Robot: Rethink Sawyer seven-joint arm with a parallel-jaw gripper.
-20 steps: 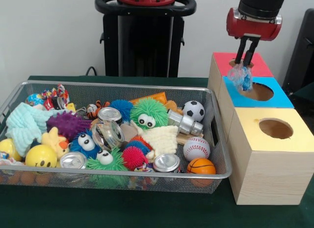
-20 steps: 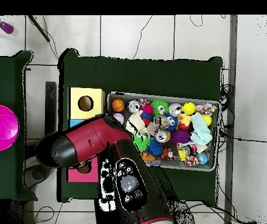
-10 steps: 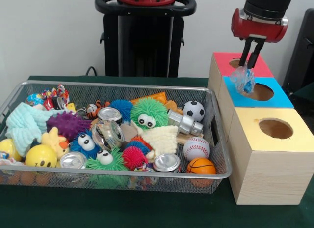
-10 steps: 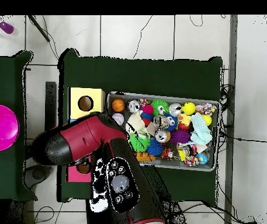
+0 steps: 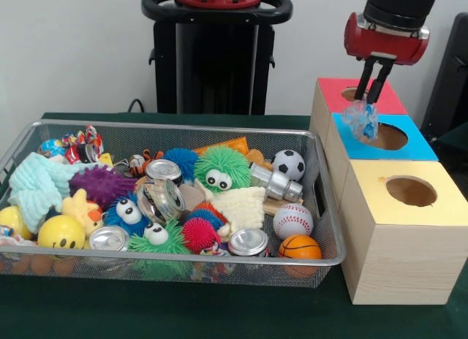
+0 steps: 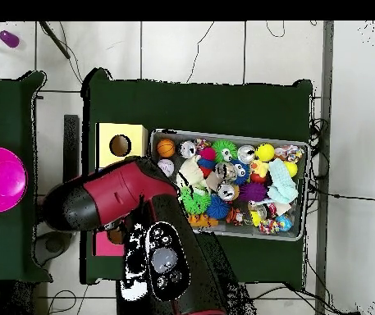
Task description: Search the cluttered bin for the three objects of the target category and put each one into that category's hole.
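Well to the left of the gripper and lower lies the bin [image 5: 322,200], packed with fuzzy balls, cans, sports balls and cloths. Which of these belong to the target category cannot be told, nor how many pieces have already gone into a hole, since the holes' insides are hidden.

The gripper [image 5: 371,96] hangs over the row of boxes, its two fingers drawn close and pinching a small crinkled bluish item [image 5: 363,120] that dangles just below their tips. That item sits between the red box [image 5: 391,99], just behind the gripper, and the blue box [image 5: 409,143], whose hole [image 5: 386,136] opens just below and slightly right of it. The yellow box [image 5: 398,207] stands nearer the camera, well below and right of the gripper.

By my reading, one item is at the drop stage, not yet released. The overhead view hides the gripper under the arm [image 6: 112,201].
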